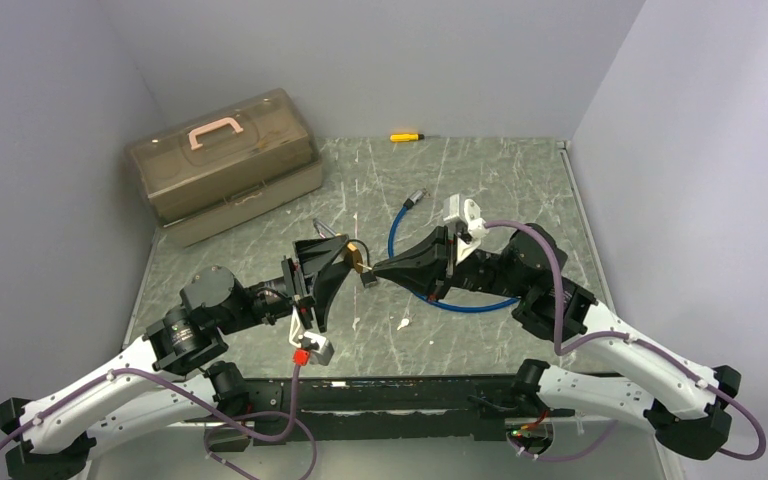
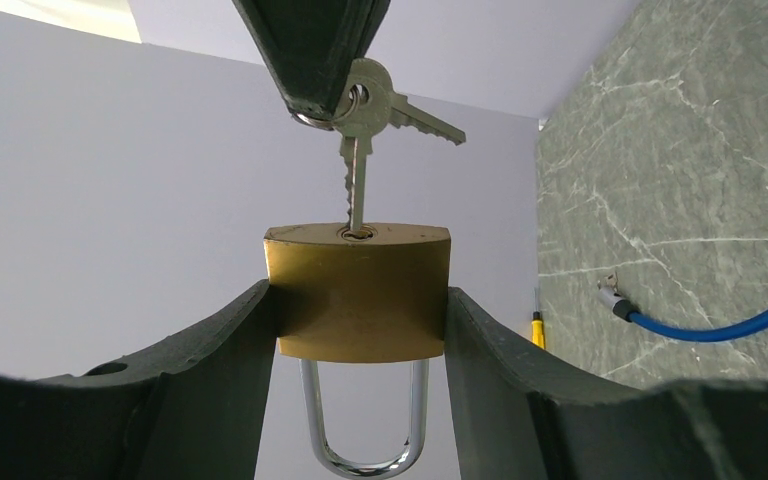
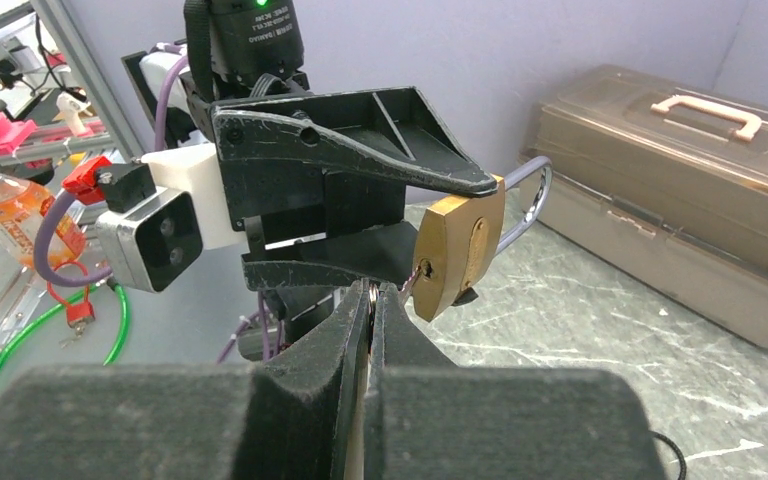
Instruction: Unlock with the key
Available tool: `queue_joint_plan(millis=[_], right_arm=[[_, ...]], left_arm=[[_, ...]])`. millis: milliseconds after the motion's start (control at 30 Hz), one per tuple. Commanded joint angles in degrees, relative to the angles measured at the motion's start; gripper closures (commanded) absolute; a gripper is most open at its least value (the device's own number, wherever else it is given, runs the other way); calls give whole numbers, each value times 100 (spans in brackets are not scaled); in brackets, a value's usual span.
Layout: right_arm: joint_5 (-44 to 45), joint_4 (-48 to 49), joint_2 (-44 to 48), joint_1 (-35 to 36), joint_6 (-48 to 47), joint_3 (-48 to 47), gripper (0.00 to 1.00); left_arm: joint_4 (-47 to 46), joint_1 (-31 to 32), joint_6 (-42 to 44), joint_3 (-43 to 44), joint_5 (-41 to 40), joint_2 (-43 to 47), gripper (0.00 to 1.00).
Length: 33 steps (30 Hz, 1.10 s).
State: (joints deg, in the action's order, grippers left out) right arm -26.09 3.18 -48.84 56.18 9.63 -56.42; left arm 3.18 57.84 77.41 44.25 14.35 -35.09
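Grey-walled bay, marbled table [image 1: 480,180]. Left gripper [image 2: 360,322] clamps the padlock [image 2: 358,275]; right gripper [image 3: 370,300], pinching the key [image 2: 356,190], has it partly inserted. Next, apparently: seat fully, turn.

Left tool [image 1: 346,262] clamped partway, right tool [image 1: 382,266] pinched tight, tip-to-tip.

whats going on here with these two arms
The left arm's fingers clamp a brass padlock by its sides, held up in the air. The right arm's fingers are shut on a key, whose tip sits in the keyhole with most of the blade out. The shackle looks closed, so it is not unlocked yet.
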Motion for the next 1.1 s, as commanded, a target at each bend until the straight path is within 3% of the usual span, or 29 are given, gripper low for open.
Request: queue_joint_plan(millis=[0,333,700,1067], right_arm=[[-24,291,-38,5,30,-163,100],[199,284,-76,12,115,-150,100],[1012,658,-149,-4,463,68,100],[1005,795,-496,-9,758,39,100]], left_arm=[[-769,25,203,116,-61,85,100],[-828,26,265,71,-51,82,100],[-840,32,403,33,-33,94,100],[-895,25,757,-31,-164,83,100]])
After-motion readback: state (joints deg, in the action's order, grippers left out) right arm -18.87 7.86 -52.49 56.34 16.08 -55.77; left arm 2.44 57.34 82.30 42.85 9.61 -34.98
